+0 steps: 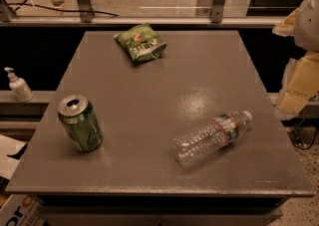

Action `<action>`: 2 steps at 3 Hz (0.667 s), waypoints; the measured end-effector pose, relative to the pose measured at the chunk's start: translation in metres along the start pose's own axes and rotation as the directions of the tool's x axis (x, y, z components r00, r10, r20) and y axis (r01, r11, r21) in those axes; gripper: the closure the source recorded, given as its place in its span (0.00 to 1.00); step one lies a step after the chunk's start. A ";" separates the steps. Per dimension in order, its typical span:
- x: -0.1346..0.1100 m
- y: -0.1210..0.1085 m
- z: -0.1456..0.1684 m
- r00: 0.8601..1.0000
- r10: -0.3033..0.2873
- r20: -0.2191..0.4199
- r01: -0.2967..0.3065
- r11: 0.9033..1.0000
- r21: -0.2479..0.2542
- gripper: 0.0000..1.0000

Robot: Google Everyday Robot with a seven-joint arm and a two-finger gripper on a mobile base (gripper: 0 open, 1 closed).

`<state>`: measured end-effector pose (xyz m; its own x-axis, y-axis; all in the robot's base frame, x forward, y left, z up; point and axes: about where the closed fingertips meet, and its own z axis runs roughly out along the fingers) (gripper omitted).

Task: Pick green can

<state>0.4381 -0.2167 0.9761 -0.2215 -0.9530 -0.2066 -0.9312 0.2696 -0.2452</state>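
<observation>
Table (164, 70) holds one green can (80, 123), one clear plastic bottle (212, 137) and one green snack bag (141, 43). Can: upright, silver top, pale swirls. Gripper (300, 65): right edge, open.

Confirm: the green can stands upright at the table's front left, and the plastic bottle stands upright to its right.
Not quite. The camera view shows the plastic bottle lying on its side, not upright; the green can does stand upright at the table's front left. The gripper hangs at the right edge, away from both.

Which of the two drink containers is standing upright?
The green can, front left, stands upright; the clear bottle lies on its side. Claw is at right edge.
</observation>
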 end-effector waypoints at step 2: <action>-0.008 0.008 0.011 0.998 0.009 0.059 -0.008 1.000 -0.018 0.00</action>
<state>0.4353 -0.2058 0.9655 -0.2122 -0.9407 -0.2645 -0.9345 0.2745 -0.2267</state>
